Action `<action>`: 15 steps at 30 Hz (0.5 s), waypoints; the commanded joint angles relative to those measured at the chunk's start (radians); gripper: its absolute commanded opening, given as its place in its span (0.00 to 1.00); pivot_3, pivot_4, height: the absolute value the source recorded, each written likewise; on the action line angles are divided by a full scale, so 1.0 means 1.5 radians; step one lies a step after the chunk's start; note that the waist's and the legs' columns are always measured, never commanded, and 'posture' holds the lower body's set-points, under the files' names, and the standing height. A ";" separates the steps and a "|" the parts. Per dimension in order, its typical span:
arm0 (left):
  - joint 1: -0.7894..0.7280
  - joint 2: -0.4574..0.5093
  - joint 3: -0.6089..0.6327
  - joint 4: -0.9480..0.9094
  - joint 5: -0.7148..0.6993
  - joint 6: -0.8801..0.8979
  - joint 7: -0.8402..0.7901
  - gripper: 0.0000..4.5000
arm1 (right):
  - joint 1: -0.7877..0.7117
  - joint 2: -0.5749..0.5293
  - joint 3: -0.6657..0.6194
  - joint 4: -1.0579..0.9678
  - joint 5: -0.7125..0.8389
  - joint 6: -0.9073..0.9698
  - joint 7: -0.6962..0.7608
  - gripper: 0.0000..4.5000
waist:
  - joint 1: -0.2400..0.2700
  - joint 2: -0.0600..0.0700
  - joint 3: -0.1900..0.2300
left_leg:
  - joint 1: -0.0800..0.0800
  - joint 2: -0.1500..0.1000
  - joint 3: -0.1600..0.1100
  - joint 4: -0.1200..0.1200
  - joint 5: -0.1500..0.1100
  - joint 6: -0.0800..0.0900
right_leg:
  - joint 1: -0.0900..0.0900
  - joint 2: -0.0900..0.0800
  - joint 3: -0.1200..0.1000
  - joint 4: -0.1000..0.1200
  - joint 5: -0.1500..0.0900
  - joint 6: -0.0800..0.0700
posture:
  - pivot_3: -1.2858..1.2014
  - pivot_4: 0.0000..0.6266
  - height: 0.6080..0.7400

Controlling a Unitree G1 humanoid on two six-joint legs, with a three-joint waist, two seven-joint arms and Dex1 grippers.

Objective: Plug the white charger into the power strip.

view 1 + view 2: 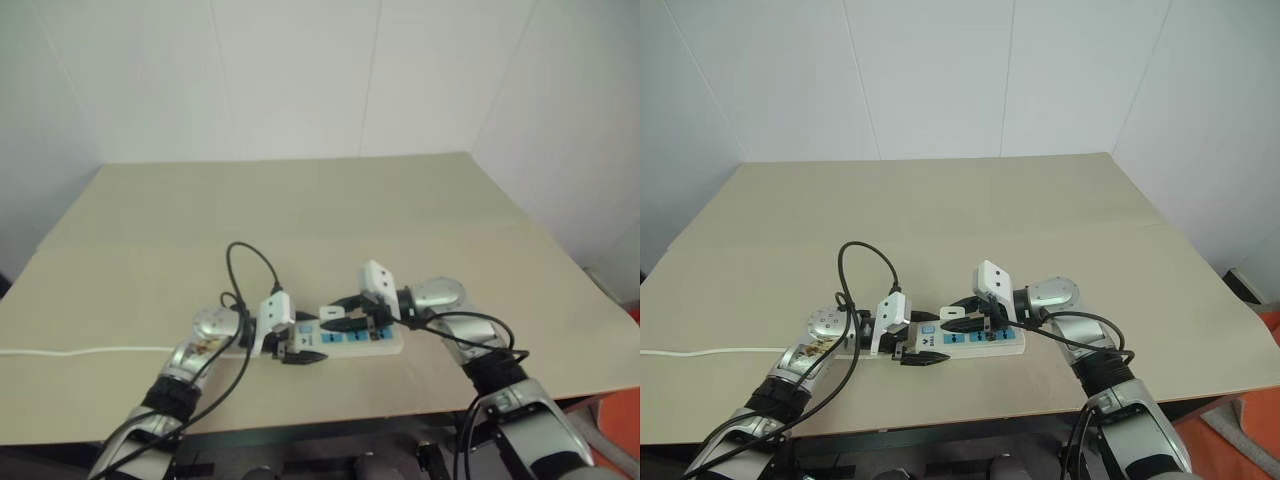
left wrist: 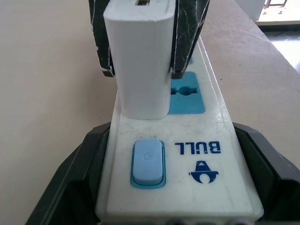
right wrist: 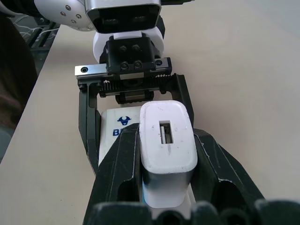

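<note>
We see the power strip (image 2: 187,154) lying flat at 6 o'clock on the tabletop (image 1: 300,210). The left pincer (image 1: 300,352) is clamped across its switch end. The right pincer (image 3: 164,187) grips the white charger (image 2: 140,70), which stands upright in the socket next to the switch (image 2: 148,161).

head overhead, wrists near power strip (image 2: 197,154)

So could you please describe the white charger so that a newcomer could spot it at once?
On the beige table, find the power strip near the front edge. The white charger stands on it beside the blue switch, a small rounded block between black fingers.
</note>
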 commanded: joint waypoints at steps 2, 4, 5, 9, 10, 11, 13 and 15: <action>0.006 0.011 -0.005 -0.016 0.011 -0.001 -0.006 0.74 | 0.027 0.008 0.042 0.040 -0.039 0.012 0.007 0.26 | 0.000 0.000 0.000 | 0.000 0.000 0.000 0.000 0.000 0.000 | 0.000 0.000 0.000 0.000 0.000 0.000 | 0.52 0.24 1.00; 0.006 0.011 -0.006 -0.016 0.010 -0.001 -0.007 0.74 | 0.027 0.009 0.042 0.040 -0.039 0.011 0.006 0.26 | 0.000 0.000 0.000 | 0.000 0.000 0.000 0.000 0.000 0.000 | 0.000 0.000 0.000 0.000 0.000 0.000 | 0.52 0.24 1.00; 0.006 0.011 -0.006 -0.015 0.010 -0.001 -0.007 0.74 | 0.028 0.008 0.042 0.040 -0.040 0.010 0.007 0.26 | 0.000 0.000 0.000 | 0.000 0.000 0.000 0.000 0.000 0.000 | 0.000 0.000 0.000 0.000 0.000 0.000 | 0.52 0.24 1.00; 0.006 0.012 -0.006 -0.015 0.011 -0.001 -0.008 0.74 | 0.030 0.008 0.036 0.036 -0.027 0.030 0.014 0.42 | 0.000 0.000 0.000 | 0.000 0.000 0.000 0.000 0.000 0.000 | 0.000 0.000 0.000 0.000 0.000 0.000 | 0.52 0.24 1.00; 0.006 0.011 -0.007 -0.014 0.011 -0.001 -0.008 0.74 | 0.029 0.008 0.034 0.035 -0.025 0.032 0.015 0.47 | 0.001 0.000 0.000 | 0.000 0.000 0.000 0.000 0.000 0.000 | 0.000 0.000 0.000 0.000 0.000 0.000 | 0.52 0.24 1.00; 0.006 0.011 -0.007 -0.015 0.011 -0.001 -0.008 0.74 | 0.028 0.008 0.033 0.035 -0.025 0.033 0.015 0.53 | 0.001 0.001 0.000 | -0.001 0.000 0.000 0.000 0.000 0.000 | -0.001 0.000 0.000 0.000 0.000 0.000 | 0.52 0.24 1.00; 0.005 0.011 -0.007 -0.013 0.011 -0.001 -0.008 0.74 | 0.027 0.009 0.028 0.032 -0.026 0.033 0.013 0.68 | 0.001 0.000 0.001 | -0.002 0.000 0.000 0.000 0.000 0.000 | -0.002 0.000 0.000 0.000 0.000 0.000 | 0.52 0.24 1.00; 0.003 0.009 -0.008 -0.010 0.011 -0.002 -0.008 0.74 | 0.025 0.010 0.024 0.030 -0.028 0.034 0.013 0.82 | 0.001 0.000 0.001 | -0.002 0.000 0.000 0.000 0.000 0.000 | -0.002 0.000 0.000 0.000 0.000 0.000 | 0.52 0.24 1.00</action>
